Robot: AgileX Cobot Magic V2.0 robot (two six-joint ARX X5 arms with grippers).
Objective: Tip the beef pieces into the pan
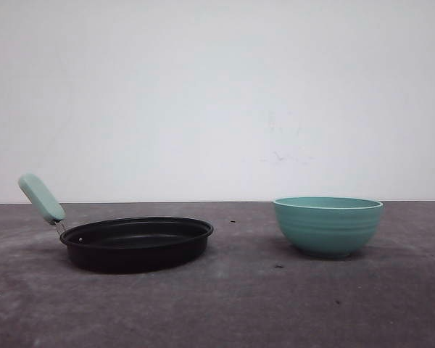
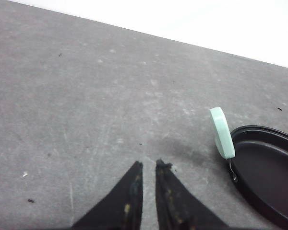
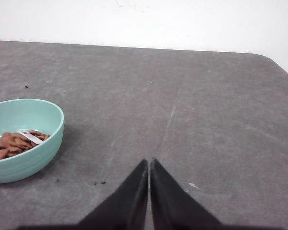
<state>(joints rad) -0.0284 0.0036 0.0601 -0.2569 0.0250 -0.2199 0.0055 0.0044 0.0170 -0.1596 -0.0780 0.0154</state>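
The black pan (image 1: pixel 138 243) sits left of centre on the grey table, its mint-green handle (image 1: pixel 41 198) angled up to the left. The reddish-brown beef pieces (image 3: pixel 14 143) lie in the teal bowl (image 1: pixel 328 225) on the right. In the left wrist view my left gripper (image 2: pixel 149 165) hovers over bare table, a short way from the pan handle (image 2: pixel 222 132) and the pan (image 2: pixel 269 177); only a narrow slit parts its fingers, with nothing between them. My right gripper (image 3: pixel 149 161) is shut and empty over the table, beside the bowl (image 3: pixel 29 163) and well apart from it.
A small white strip (image 3: pixel 31 137) lies on top of the meat in the bowl. A white wall (image 1: pixel 217 94) backs the table. The table's rounded far corner (image 3: pixel 273 60) is in the right wrist view. Dark crumbs (image 3: pixel 100 182) dot the surface.
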